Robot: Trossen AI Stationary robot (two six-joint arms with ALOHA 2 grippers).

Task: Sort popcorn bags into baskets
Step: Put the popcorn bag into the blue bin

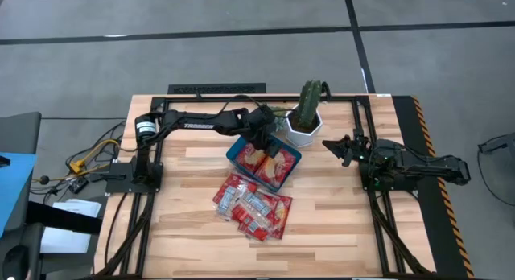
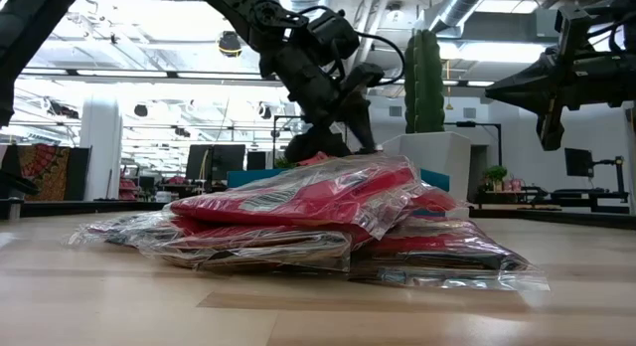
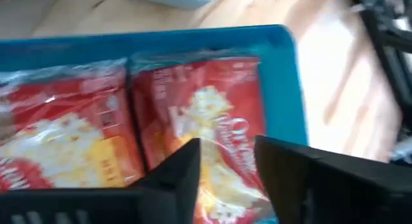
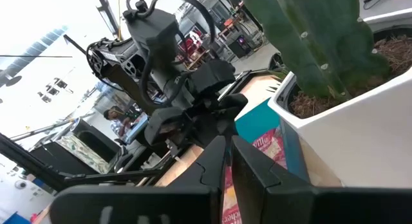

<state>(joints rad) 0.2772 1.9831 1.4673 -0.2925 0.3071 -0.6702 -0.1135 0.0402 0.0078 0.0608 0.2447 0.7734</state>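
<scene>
Left gripper (image 1: 268, 145) is over the blue tray (image 1: 235, 151), fingers apart w/ nothing held, two popcorn bags (image 3: 212, 127) already lying flat inside. Rest of the bags sit in a heap (image 1: 253, 207) just in front of the tray; right gripper (image 1: 344, 148) is parked by the cactus pot (image 1: 299, 137), fingers nearly closed, empty. My worry: the heap is slippery overlapping plastic, so I prob pinch two at once, or one lands on the rim and slides out.

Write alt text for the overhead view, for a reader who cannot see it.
Seen from above, the left gripper reaches over a teal tray holding popcorn bags, mid-table. A pile of red popcorn bags lies on the wood just in front of the tray; a potted cactus stands behind it, and the right gripper waits beside the pot.
</scene>
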